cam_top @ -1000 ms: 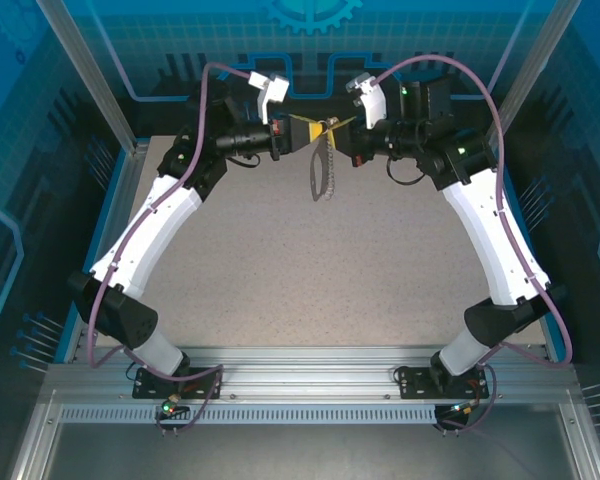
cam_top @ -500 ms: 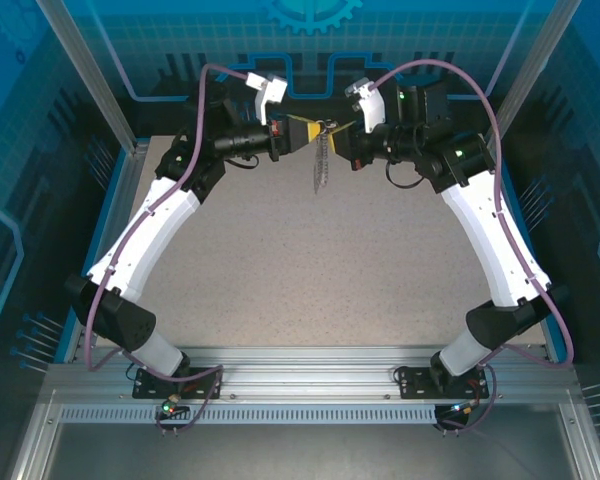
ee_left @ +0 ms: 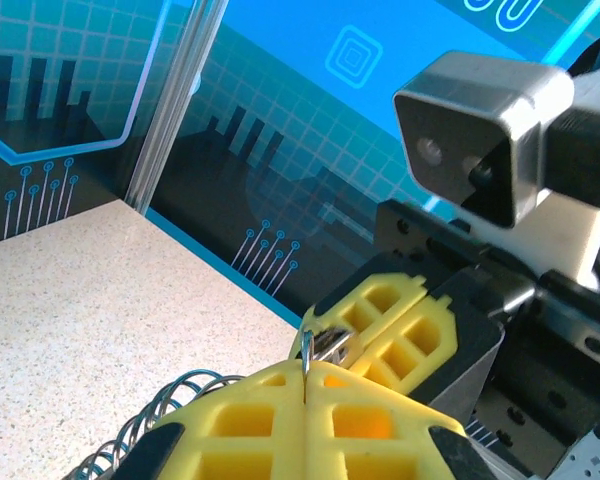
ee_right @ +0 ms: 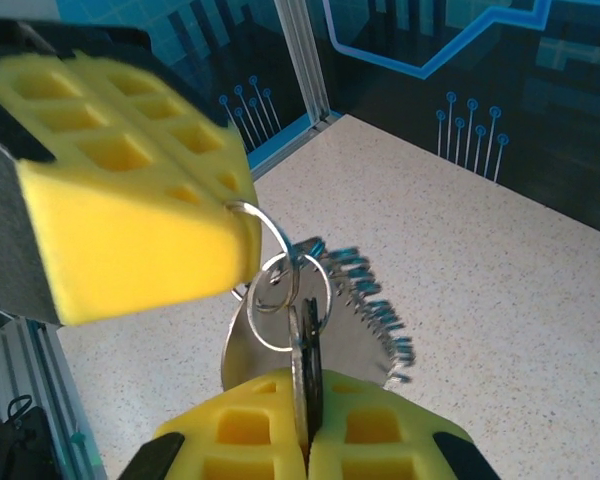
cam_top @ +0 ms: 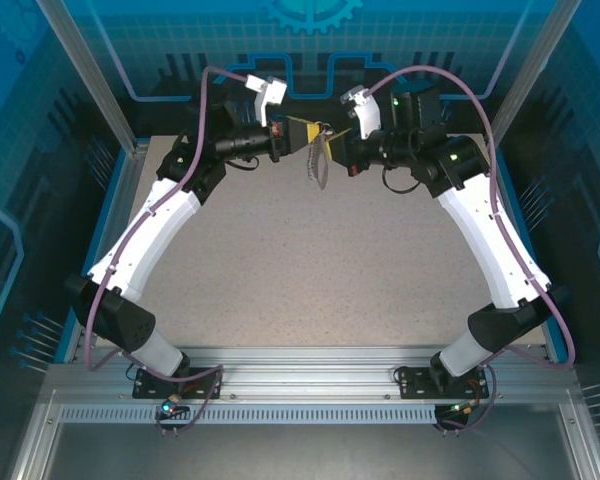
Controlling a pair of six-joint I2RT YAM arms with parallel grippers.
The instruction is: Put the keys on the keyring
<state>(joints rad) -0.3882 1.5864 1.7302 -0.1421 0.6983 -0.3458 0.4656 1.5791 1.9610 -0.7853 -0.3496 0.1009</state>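
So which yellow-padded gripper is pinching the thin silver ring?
The left gripper: it clamps the thin silver ring; the right gripper holds the dark flat key instead.

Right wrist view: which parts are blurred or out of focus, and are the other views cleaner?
Right wrist view: the yellow pads of the left gripper are soft, too near the lens; the hanging coil of the keyring is smeared, its metal rings crisp. Left wrist view: pads sharp, coil slightly soft. Top external view: evenly lit and sharp, keyring tiny.
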